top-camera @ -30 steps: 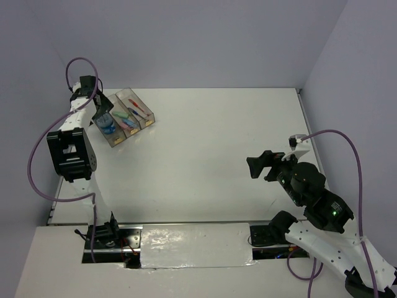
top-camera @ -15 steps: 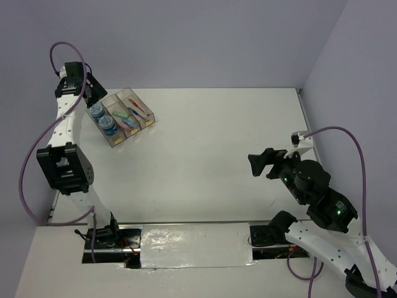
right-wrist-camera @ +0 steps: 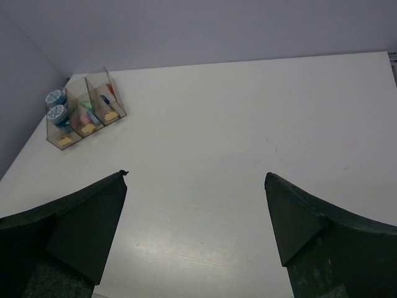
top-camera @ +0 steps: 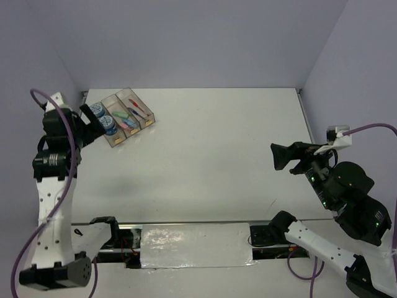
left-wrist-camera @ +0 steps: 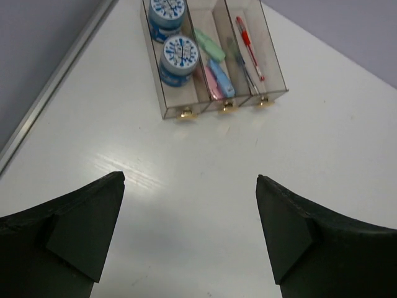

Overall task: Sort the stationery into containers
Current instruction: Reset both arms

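The containers [top-camera: 151,118] are three joined clear bins at the far left of the table. In the left wrist view the containers [left-wrist-camera: 276,62] show their contents. The left bin holds two blue-white jars. The middle bin holds a green bar [left-wrist-camera: 208,43], a pink bar [left-wrist-camera: 212,85] and a blue bar [left-wrist-camera: 222,79]. The right bin holds a red pen [left-wrist-camera: 248,38] and a blue pen [left-wrist-camera: 245,67]. My left gripper [top-camera: 90,127] [left-wrist-camera: 190,177] is open and empty, just near-left of the bins. My right gripper [top-camera: 280,156] [right-wrist-camera: 196,174] is open and empty, far right above the table.
The containers [right-wrist-camera: 118,105] also show far off in the right wrist view. A grey wall and the table's metal edge strip [left-wrist-camera: 49,81] run close along the left of the bins. The back wall stands just behind them.
My left arm has pulled back from over the bins toward the near left, gripper empty. My right arm has drawn back to the right. The jars now show uncovered in the left bin.
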Robot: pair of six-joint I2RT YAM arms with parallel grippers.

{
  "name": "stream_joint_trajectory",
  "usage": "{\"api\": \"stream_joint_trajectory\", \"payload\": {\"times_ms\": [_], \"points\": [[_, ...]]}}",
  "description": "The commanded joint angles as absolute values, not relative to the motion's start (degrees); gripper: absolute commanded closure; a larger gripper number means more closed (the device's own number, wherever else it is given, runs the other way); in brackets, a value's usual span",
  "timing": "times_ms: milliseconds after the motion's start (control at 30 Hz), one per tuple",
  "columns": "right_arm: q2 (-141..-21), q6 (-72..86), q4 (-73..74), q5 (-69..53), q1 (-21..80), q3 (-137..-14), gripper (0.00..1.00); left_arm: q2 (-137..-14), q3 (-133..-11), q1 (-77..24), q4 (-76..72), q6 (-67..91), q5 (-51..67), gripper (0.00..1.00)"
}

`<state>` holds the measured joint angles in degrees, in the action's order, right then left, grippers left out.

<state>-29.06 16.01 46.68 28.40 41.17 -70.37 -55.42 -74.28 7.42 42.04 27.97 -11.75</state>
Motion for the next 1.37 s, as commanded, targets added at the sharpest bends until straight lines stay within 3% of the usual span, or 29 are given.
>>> {"api": "stream_joint_trajectory", "payload": {"times_ms": [0,433,1333], "points": [[-31.4,15.0,51.6,30.5,41.7,-73.5,0.00,-49.1,-69.5,5.4,43.7,25.8,-12.7,0.01],[-24.7,16.8,57.7,25.6,41.6,-75.7,0.00,-18.9,-58.5,1.4,49.8,24.5,-10.5,0.01],[-18.6,16.7,52.3,26.0,41.7,-66.2,0.00,-15.9,-55.8,-1.4,46.6,27.7,-12.7,0.01]]}}
